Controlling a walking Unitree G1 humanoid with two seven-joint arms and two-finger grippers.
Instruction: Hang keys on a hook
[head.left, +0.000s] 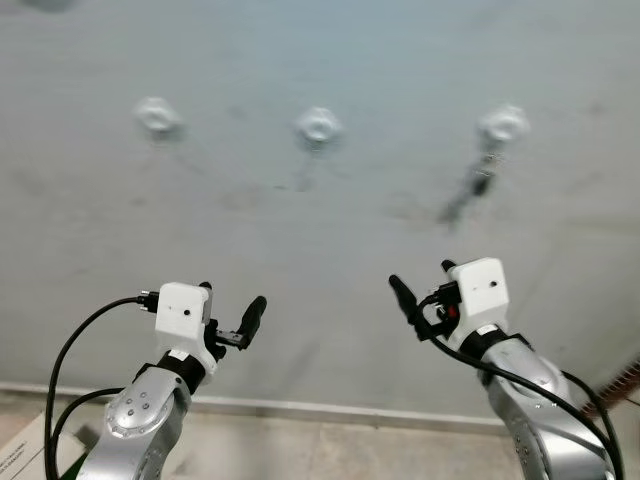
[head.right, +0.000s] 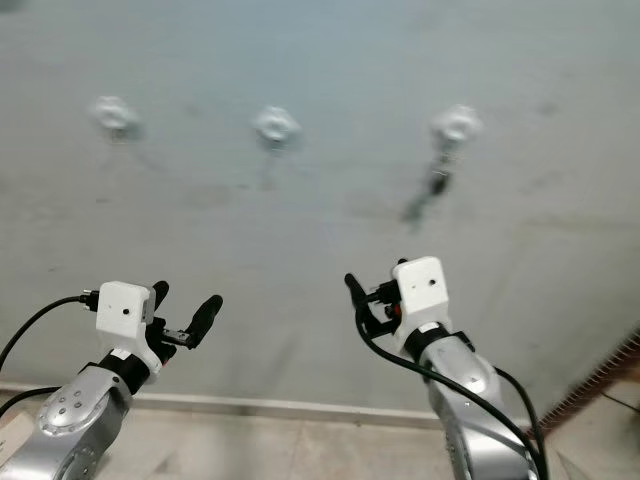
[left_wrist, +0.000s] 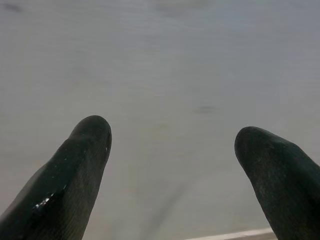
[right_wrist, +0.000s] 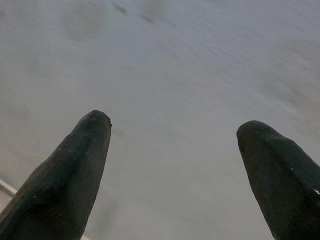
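This looks like a plain stretch of a home's hallway or entry, seen close up against a bare, pale grey plastered wall (head.left: 330, 230) marked with faint scuffs and smudges. Three small round white wall hooks (head.left: 319, 126) are fixed in a level row across it, well apart from each other, and a dark bunch of keys (head.left: 478, 182) hangs from the right-hand one, as it would by a front door. Low down, a narrow white skirting board (head.left: 300, 408) runs along the foot of the wall where it meets a light beige floor (head.left: 330, 450).
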